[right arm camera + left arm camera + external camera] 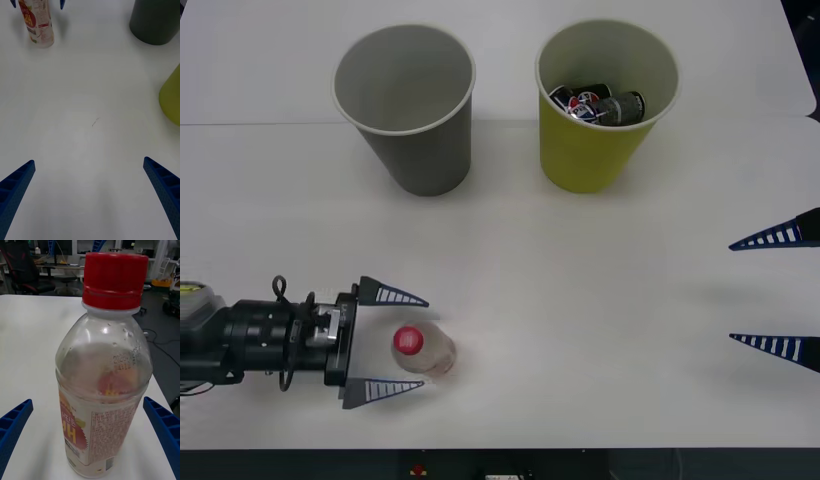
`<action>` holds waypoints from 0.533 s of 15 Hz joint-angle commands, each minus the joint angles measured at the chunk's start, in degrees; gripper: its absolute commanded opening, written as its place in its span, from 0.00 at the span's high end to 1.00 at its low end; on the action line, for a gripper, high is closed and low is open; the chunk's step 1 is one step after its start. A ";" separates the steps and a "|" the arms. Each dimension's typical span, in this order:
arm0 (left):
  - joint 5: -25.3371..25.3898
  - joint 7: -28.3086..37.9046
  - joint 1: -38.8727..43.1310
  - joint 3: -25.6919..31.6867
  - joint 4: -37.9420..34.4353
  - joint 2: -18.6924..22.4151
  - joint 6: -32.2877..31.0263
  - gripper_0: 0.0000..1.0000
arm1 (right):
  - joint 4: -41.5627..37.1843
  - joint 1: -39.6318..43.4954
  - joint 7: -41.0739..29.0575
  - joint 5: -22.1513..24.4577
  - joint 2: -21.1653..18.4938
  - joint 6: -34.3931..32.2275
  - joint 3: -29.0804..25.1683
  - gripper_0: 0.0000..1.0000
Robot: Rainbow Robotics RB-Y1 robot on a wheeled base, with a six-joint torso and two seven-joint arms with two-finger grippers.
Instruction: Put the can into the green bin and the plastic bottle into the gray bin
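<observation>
Small clear plastic bottle [423,349] with red screw cap and pale label stands upright on the white surface [580,300], long axis vertical, sitting between the spread jaws of the left gripper [402,341], blue ribbed fingers either side and not yet touching it. Left arm is clearly the nearer one; right gripper [778,291] hangs open well apart at the right edge. Large gray cup-shaped bin [417,150] stands farther back, beside the yellow-green cup-shaped bin [600,150] with dark cans [600,105] already inside.

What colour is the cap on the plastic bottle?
Red. The plastic bottle has a red screw cap, clearest in the left wrist view.
</observation>
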 commanded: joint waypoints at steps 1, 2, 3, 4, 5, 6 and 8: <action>-0.18 0.11 -0.16 -0.79 -0.03 -0.88 0.70 0.00 | 0.00 0.00 0.00 0.00 0.00 0.00 0.00 0.00; -0.18 0.11 -0.16 -0.88 -0.03 -0.97 0.70 0.00 | 0.00 0.00 0.00 0.00 0.00 0.00 0.00 0.00; -0.53 0.11 -0.16 -0.88 -0.03 -1.15 0.70 0.00 | 0.00 0.00 0.00 0.00 0.00 0.00 0.00 0.00; -0.71 0.11 -0.08 -0.88 -0.03 -1.32 0.70 0.00 | 0.00 0.00 0.00 0.00 0.00 0.00 0.00 0.00; -1.06 0.11 -0.08 -0.79 -0.03 -1.59 0.70 0.06 | 0.00 0.00 0.00 0.00 0.00 0.00 0.00 0.00; -1.15 0.02 -0.16 -0.79 0.05 -1.76 0.79 0.69 | 0.00 0.00 0.00 0.00 0.00 0.00 0.00 0.00; -1.15 0.20 -0.08 -0.79 -0.03 -1.94 0.96 1.00 | 0.00 0.00 0.00 0.00 0.00 0.00 0.00 0.00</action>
